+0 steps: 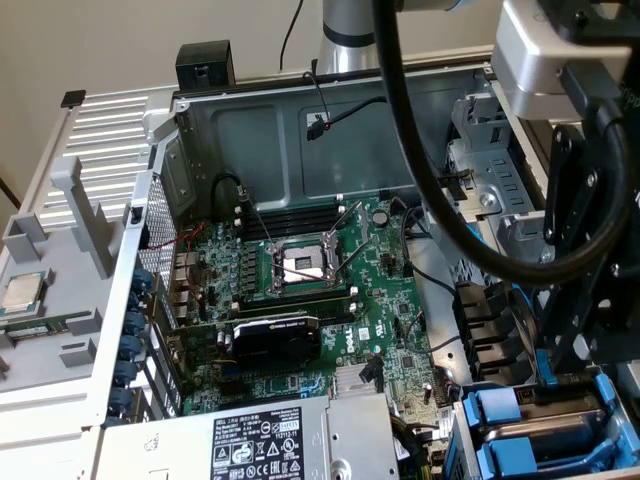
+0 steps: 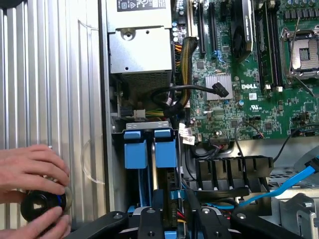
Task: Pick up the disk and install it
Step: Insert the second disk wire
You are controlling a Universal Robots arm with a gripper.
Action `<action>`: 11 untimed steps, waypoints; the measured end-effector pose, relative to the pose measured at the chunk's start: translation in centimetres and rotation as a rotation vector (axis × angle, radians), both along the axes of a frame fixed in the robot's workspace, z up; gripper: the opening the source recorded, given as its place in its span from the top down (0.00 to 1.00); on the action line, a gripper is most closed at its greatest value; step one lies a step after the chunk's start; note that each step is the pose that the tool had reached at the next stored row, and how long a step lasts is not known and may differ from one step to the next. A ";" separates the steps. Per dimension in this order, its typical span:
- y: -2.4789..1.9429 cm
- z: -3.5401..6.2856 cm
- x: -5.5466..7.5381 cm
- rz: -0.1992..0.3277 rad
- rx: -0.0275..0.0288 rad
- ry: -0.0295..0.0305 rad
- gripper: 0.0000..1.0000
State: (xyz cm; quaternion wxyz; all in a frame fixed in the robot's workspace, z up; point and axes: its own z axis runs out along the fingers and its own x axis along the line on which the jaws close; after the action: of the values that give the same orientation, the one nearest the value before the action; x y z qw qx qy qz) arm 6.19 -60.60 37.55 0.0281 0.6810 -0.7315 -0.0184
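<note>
Cut off at the frame edge: the base of the pincer (image 2: 172, 211), with its far end lost in shadow among dark cables. Just beyond it, buried in the bay behind two blue carriers (image 2: 135, 149): the drive bodies, only front faces in sight. Well off to one side of the pincer, cropped at the wrists: a person's hands (image 2: 30, 169), cupped over a round black object (image 2: 42, 206), impossible to identify. Farther beyond the carriers, cropped and too small to read: the label on the power-supply box (image 2: 141, 50).

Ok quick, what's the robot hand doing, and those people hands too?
Robot hand: can't tell if open or closed; it is near the blue drive carriers.
Person's hands: both wrapped around a round black thing.
</note>
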 end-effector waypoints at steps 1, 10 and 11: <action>0.00 0.00 0.0 0.000 0.0000 0.0000 0.69; 0.00 0.00 0.0 0.000 0.0000 0.0000 0.89; 0.00 0.00 0.0 0.000 0.0000 0.0000 0.89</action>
State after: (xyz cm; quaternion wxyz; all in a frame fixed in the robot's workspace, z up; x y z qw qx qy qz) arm 6.19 -60.60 37.55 0.0281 0.6811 -0.7315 -0.0184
